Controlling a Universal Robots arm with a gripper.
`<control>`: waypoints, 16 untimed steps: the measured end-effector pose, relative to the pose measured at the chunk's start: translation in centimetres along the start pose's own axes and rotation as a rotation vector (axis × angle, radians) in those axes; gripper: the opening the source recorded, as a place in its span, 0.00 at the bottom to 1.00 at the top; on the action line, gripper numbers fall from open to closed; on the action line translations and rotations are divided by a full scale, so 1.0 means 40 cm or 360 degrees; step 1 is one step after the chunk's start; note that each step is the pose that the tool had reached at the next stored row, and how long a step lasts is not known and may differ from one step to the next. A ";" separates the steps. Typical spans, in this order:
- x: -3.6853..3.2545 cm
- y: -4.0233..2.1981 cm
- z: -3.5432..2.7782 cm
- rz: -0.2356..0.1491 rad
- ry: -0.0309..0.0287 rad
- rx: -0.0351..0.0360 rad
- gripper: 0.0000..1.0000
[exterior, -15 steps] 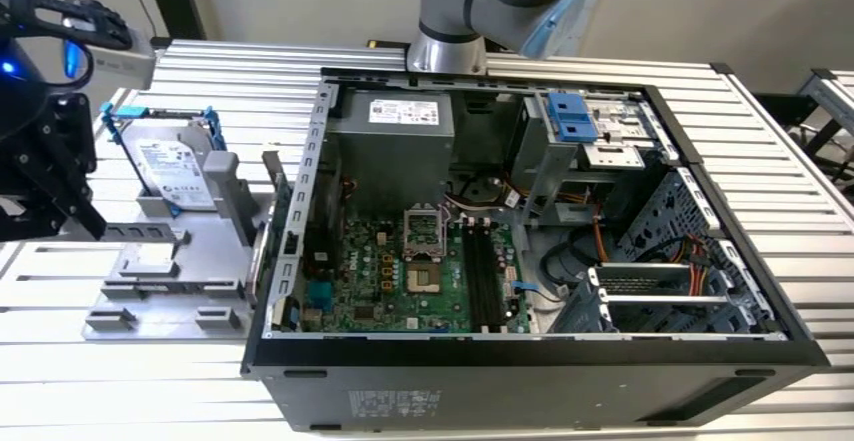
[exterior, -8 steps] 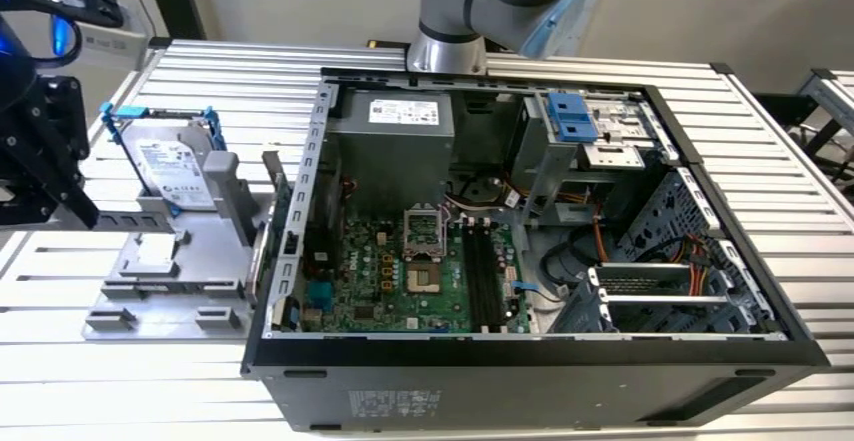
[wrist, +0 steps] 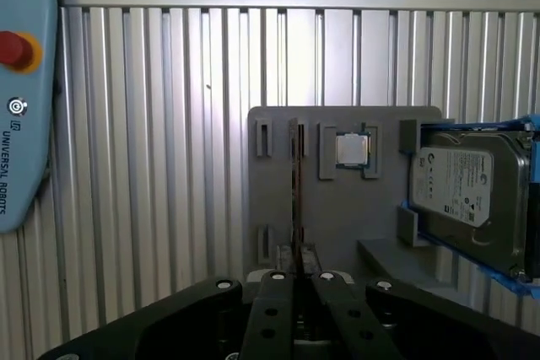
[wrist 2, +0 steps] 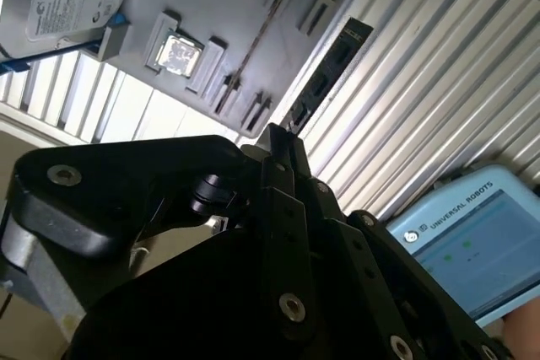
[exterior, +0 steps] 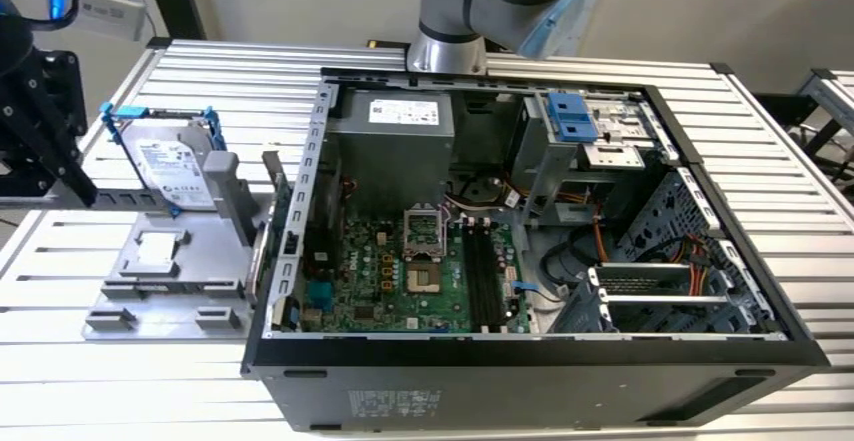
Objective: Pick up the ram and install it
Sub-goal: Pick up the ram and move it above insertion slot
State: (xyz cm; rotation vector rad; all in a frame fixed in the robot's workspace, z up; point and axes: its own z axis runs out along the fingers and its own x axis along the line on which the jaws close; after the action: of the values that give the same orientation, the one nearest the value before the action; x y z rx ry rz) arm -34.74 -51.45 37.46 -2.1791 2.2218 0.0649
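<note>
We see the claw clamped on one end of the ram; held so narrowly, it could twist and miss the motherboard slots.

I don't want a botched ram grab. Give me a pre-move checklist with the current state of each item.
1. The ram is on edge in the gripper, held by one end: not ok.
2. The gripper is in line with the ram in the first wrist view: ok.
3. The gripper is open for a grasp: not ok, it is shut on the ram.
4. The motherboard slots are free of sticks: ok, they look empty.
5. The slot latches are open: cannot tell.
6. The computer case is open on its side: ok.
</note>
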 end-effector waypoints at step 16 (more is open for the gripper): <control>-0.106 0.002 -0.031 0.0000 0.00000 0.0000 0.00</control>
State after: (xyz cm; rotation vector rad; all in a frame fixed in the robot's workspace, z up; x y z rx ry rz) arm -34.75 -47.29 38.91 -2.1791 2.2216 0.0647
